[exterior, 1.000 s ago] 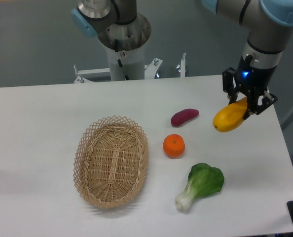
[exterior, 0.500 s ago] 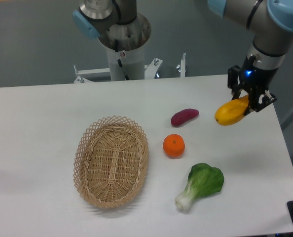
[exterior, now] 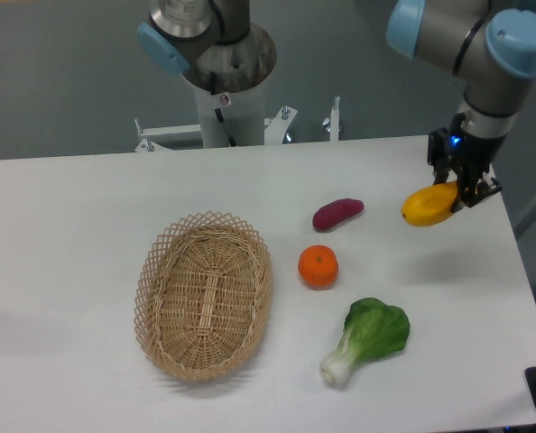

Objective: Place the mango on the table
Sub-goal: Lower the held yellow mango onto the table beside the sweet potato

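The yellow-orange mango (exterior: 427, 207) hangs in my gripper (exterior: 458, 188) above the right side of the white table (exterior: 87, 225). The gripper is shut on the mango's right end, and the tapered left end points down-left. A faint shadow lies on the table below it, so the mango is held clear of the surface.
A purple sweet potato (exterior: 337, 214) and an orange tangerine (exterior: 318, 266) lie left of the mango. A bok choy (exterior: 369, 336) lies at the front right. An oval wicker basket (exterior: 205, 294) stands empty at the middle left. The table's right edge is close to the gripper.
The gripper has come down with the mango and drifted slightly right and toward the back. The other things have not moved.
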Motion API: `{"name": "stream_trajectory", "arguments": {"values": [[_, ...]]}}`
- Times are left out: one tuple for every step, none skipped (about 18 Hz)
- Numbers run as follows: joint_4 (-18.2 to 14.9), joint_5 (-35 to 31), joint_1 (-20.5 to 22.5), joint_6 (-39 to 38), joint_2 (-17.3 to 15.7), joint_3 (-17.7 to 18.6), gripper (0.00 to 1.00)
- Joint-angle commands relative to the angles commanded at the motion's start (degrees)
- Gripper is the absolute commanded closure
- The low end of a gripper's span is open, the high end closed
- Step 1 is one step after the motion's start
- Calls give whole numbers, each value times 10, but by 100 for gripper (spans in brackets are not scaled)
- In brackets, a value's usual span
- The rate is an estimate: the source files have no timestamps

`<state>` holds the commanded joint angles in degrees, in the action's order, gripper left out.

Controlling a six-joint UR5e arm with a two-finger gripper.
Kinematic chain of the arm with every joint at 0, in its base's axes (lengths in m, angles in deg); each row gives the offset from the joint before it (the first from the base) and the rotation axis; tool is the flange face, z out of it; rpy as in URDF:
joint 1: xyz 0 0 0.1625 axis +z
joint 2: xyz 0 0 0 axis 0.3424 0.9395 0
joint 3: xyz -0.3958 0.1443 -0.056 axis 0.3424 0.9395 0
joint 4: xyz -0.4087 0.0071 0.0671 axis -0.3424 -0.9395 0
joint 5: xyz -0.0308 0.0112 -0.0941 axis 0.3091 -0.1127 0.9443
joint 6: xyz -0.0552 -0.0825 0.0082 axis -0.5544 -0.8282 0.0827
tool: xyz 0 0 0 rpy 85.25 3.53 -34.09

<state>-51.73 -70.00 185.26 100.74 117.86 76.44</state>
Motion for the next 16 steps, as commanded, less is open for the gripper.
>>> {"name": "stream_trajectory", "arguments": {"values": [[17, 0, -1, -1, 5, 6, 63], [33, 0, -1, -1, 14, 10, 63], [47, 0, -1, -1, 24, 16, 63], [62, 0, -1, 0, 29, 24, 63], [73, 0, 0, 0, 31, 32, 63], [79, -1, 1, 0, 33, 40, 63], [82, -1, 3, 0, 33, 47, 63], [82, -1, 3, 0, 33, 52, 63], [82, -1, 3, 0, 33, 57, 63], [84, -1, 3, -1, 33, 63, 63], [84, -1, 3, -2, 33, 66, 63], [85, -2, 2, -3, 33, 71, 63], [87, -1, 2, -4, 33, 78, 63], [93, -2, 2, -5, 33, 82, 63], [101, -2, 1, -8, 33, 87, 63], [107, -2, 1, -5, 33, 95, 63]]}}
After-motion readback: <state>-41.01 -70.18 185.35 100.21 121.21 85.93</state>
